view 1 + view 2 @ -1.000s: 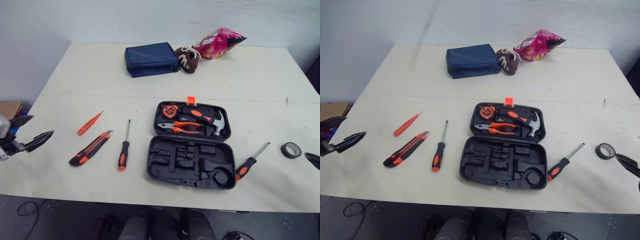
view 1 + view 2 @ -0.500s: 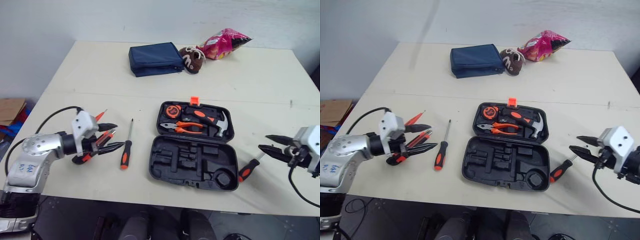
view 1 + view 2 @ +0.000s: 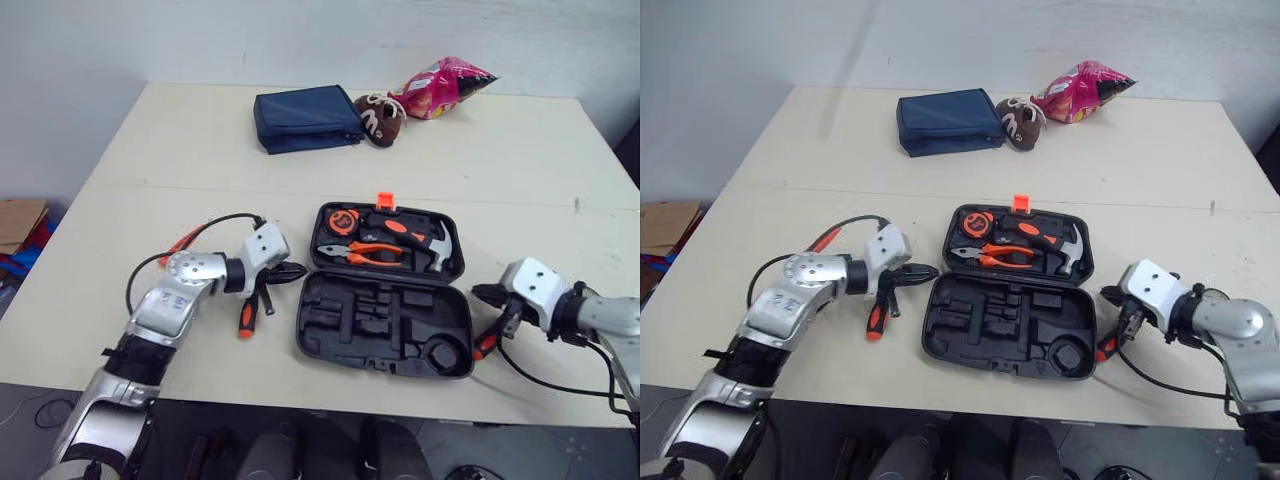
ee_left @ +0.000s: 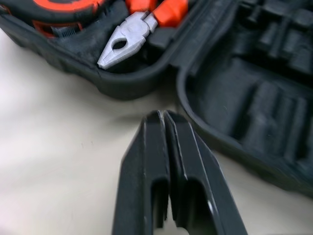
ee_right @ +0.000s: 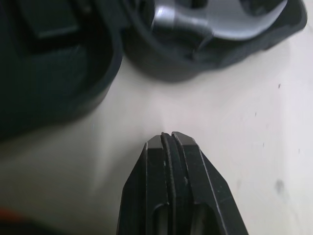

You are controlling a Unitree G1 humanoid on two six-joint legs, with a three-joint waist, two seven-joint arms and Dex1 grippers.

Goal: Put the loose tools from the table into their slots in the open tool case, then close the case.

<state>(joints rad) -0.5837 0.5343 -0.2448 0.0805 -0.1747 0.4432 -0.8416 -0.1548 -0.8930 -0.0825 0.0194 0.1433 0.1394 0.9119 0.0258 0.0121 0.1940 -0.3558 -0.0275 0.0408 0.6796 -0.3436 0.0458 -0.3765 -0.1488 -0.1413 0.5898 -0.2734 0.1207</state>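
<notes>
Black moulded plastic, the open tool case [image 3: 385, 300] lies mid-table, stiff and probably light, its lower slots empty. Beside it lie the left screwdriver [image 3: 245, 318] and right screwdriver [image 3: 486, 345], rigid with slippery shafts, so best pinched at the rubbery handle. The left gripper [image 4: 164, 115] and right gripper [image 5: 168, 137] flank the case, fingers pressed together, holding nothing.

We reach our left arm [image 3: 175, 305] forward and inward with the elbow bent, the left gripper [image 3: 291, 270] level and its two black fingers [image 4: 151, 152] pressed together, while our right arm [image 3: 600, 318] stretches in from the opposite side, its right gripper [image 3: 482, 294] likewise pinched together and pointing toward the left one.
</notes>
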